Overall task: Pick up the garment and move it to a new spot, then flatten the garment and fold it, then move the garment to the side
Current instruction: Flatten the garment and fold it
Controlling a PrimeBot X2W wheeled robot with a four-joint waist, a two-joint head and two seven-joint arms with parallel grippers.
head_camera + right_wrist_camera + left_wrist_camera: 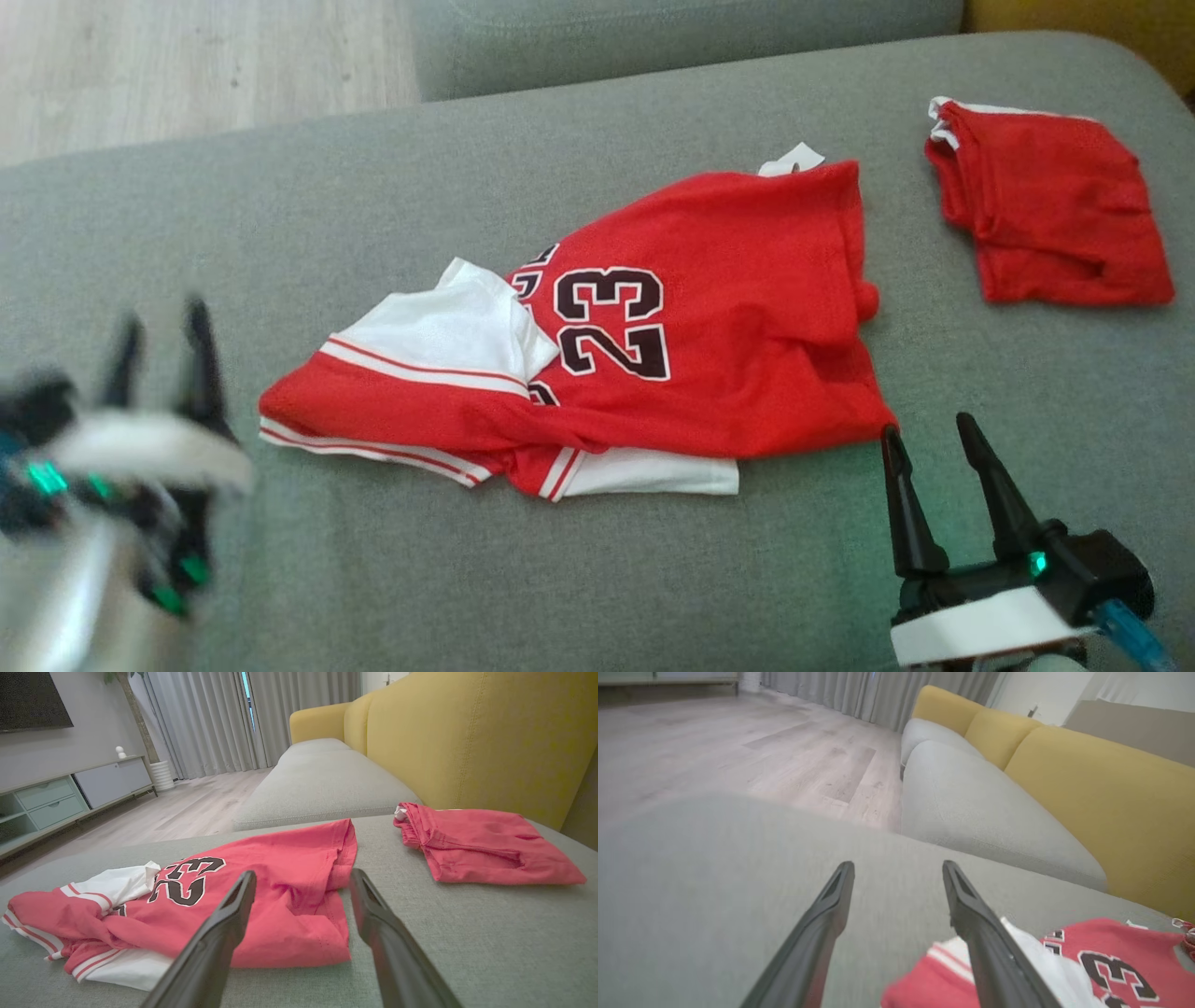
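Note:
The garment (653, 336) is a red and white jersey with a black "23", lying loosely folded and rumpled on the grey sofa seat (373, 205). It shows again as the garment (261, 886) in the right wrist view and the garment (1101, 966) at the lower right of the left wrist view. My left gripper (159, 322) is open and blurred at the lower left, just left of the jersey's red sleeve end, holding nothing. In its own view the left gripper (899, 865) points over bare cushion. My right gripper (924, 429) stands open, empty, by the jersey's lower right corner; its own view has the right gripper (303, 875) over that red edge.
A second red garment (1050, 215), folded small, lies at the far right of the seat, also seen as the red garment (476, 844). Yellow backrest cushions (467, 732) rise behind. Another grey seat (980, 807) adjoins, with wooden floor (738, 746) beyond the sofa's edge.

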